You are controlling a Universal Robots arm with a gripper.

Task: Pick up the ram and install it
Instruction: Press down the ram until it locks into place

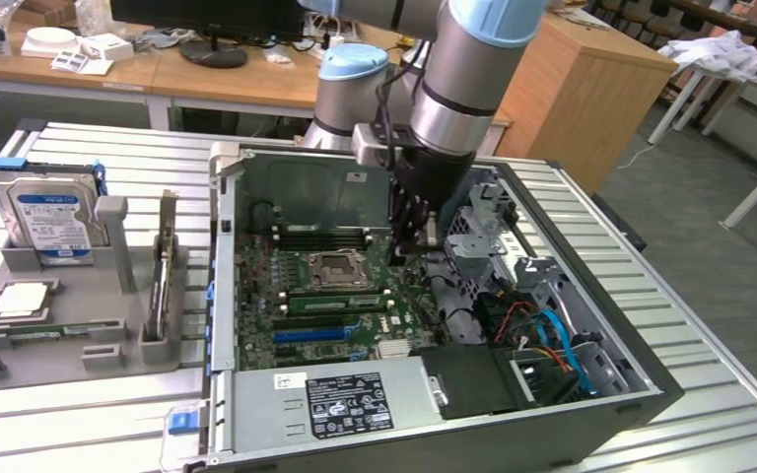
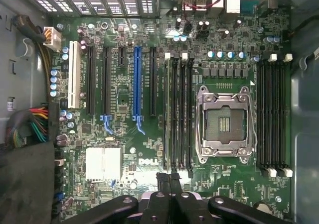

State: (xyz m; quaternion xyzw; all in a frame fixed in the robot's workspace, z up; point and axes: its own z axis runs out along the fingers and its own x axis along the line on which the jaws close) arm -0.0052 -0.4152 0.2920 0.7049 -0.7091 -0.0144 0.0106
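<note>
1 big metal table (image 1: 90,414) with long ribs holds it all. 1 open computer case (image 1: 312,182) lies flat on the table, and its inside faces up. 1 thick grey and blue robot arm (image 1: 464,79) comes down from the far side into the case. 1 green motherboard (image 1: 260,340) (image 2: 124,134) covers the floor of the case. 1 grey power box (image 1: 339,399) with a white label sits at the near edge of the case. On the exterior view's left, just beside the case, 1 grey holder (image 1: 76,315) rests on the table, and 1 silver hard drive (image 1: 47,217) with a blue label stands up in it. 1 square chip socket (image 1: 339,266) (image 2: 223,122) sits in the middle of the motherboard. The ram (image 1: 332,300), a long thin green stick, stands in a slot just on the near side of that socket, between the socket and 1 long blue slot (image 1: 310,335) (image 2: 137,79). The gripper (image 1: 412,246) (image 2: 169,179) hangs low over the motherboard, by the exterior view's right end of the slots. Its 2 black fingers are pressed together. They do not touch the ram.
</note>
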